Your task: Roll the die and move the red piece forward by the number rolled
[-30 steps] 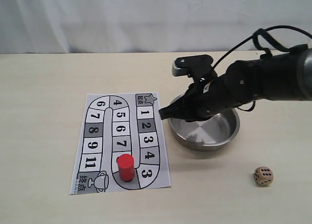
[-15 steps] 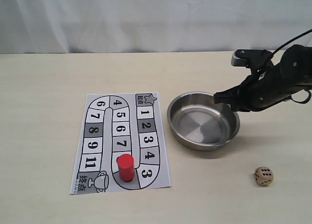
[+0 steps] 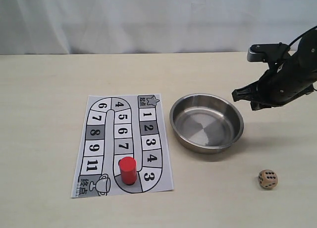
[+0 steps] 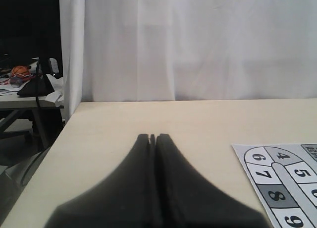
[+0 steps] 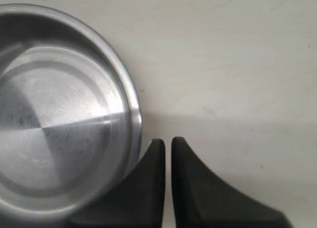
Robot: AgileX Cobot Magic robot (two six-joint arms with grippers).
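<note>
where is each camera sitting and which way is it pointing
Exterior: above the table, looking down at board, red piece, bowl, die; right arm and right gripper show.
Left wrist: low, facing along the table toward a white curtain; shut left gripper shows.
Right wrist: looks straight down at the table; right gripper shows.
Shared: exterior and right wrist both see the bowl.

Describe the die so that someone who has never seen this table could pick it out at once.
In the exterior view, find the round steel bowl on the pale table, right of the printed game board. Nearer the camera and further right, alone on the tabletop, sits the die. It is a small beige cube with dark pips, unlike the red cylinder on the board.
</note>
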